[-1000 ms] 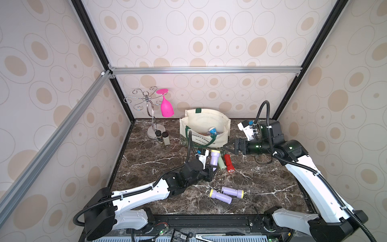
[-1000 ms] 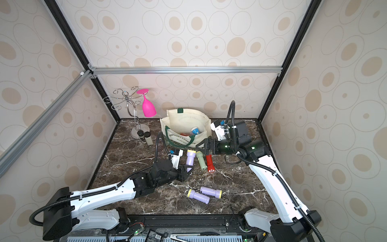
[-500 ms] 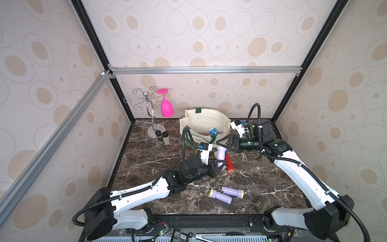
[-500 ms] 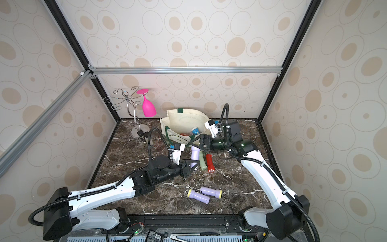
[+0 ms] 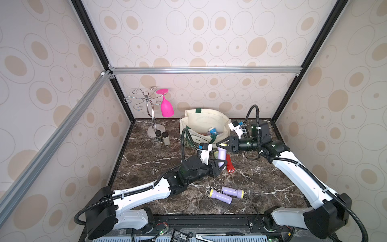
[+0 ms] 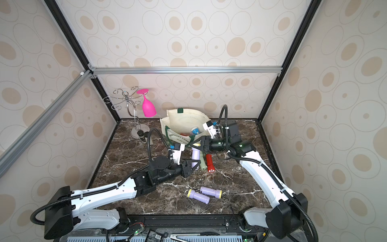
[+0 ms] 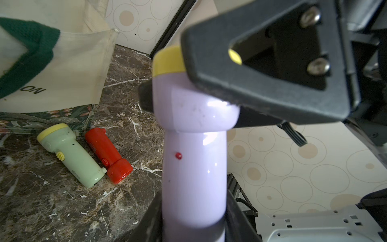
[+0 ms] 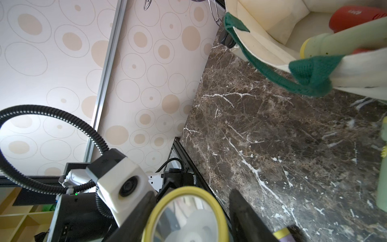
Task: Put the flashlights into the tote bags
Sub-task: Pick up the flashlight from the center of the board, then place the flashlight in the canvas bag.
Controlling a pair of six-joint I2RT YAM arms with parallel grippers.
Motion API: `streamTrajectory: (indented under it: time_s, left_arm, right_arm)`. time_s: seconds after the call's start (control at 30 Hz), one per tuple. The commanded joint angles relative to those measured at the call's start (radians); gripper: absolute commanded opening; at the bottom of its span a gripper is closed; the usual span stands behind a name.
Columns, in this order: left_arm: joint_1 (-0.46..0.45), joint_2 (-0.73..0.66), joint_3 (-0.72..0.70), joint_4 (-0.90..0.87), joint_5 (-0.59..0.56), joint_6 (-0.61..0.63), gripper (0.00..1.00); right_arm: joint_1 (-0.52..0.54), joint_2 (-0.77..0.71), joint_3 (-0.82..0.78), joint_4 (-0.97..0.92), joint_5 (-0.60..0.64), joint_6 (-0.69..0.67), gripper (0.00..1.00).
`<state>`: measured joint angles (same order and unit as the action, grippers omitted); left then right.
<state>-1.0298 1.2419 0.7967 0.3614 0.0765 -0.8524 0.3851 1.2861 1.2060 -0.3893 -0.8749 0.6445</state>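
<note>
Moved: right gripper (image 5: 222, 144) has come across from beside the tote bag (image 5: 206, 119) to the lilac flashlight (image 5: 222, 156).
Flashlight: upright, lifted in front of the bag.
Surface: dark veined marble tabletop (image 5: 146, 167); green flashlight (image 7: 73, 155) and red flashlight (image 7: 109, 155) lie side by side at the bag's foot.
Room: walls (image 5: 209, 31) papered with beige ovals.
Tail: left gripper (image 5: 222, 164) clamped on it.
Head: right gripper's jaws straddle the yellow ring; whether they pinch cannot be told.
</note>
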Motion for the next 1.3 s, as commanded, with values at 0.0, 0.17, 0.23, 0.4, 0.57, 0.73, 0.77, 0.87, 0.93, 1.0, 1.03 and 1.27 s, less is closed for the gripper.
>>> streamTrajectory:
  time_s: [0.0,0.17,0.23,0.4,0.57,0.73,0.77,0.87,0.93,1.0,1.03,1.27]
  left_arm:
    - [-0.003,-0.004,0.015,0.087,-0.013,-0.013,0.09]
    - [-0.002,-0.009,0.009,0.091,-0.020,-0.018,0.08]
    - [-0.003,-0.010,0.008,0.090,-0.024,-0.020,0.08]
    - [-0.003,-0.016,0.003,0.082,-0.036,-0.020,0.13]
    - [-0.003,-0.027,-0.014,0.070,-0.058,-0.023,0.57]
    - [-0.003,-0.053,-0.053,0.052,-0.099,-0.037,0.81]
    - [-0.003,-0.063,-0.061,0.044,-0.112,-0.038,0.82]
    - [-0.003,-0.095,-0.091,0.014,-0.146,-0.048,0.82]
    - [-0.003,-0.108,-0.097,-0.023,-0.163,-0.048,0.82]
    - [-0.003,-0.111,-0.096,-0.073,-0.184,-0.051,0.82]
    - [-0.003,-0.111,-0.094,-0.110,-0.187,-0.051,0.82]
    - [-0.010,-0.095,-0.118,-0.149,-0.180,-0.084,0.79]
  right_arm:
    - [0.005,0.003,0.003,0.000,-0.018,-0.013,0.52]
    - [0.014,0.001,0.015,-0.027,-0.014,-0.040,0.41]
    - [0.015,0.001,0.021,-0.046,-0.008,-0.057,0.33]
    - [0.018,-0.009,0.064,-0.113,0.041,-0.123,0.12]
    - [0.018,0.010,0.160,-0.220,0.144,-0.199,0.01]
    - [0.017,0.096,0.301,-0.321,0.284,-0.230,0.00]
    - [0.016,0.111,0.333,-0.328,0.304,-0.233,0.00]
    - [0.017,0.170,0.423,-0.332,0.372,-0.250,0.00]
    - [0.017,0.226,0.493,-0.349,0.423,-0.271,0.00]
    - [0.017,0.282,0.561,-0.368,0.469,-0.289,0.00]
    - [0.017,0.312,0.597,-0.374,0.489,-0.296,0.00]
    - [0.017,0.477,0.773,-0.351,0.556,-0.287,0.00]
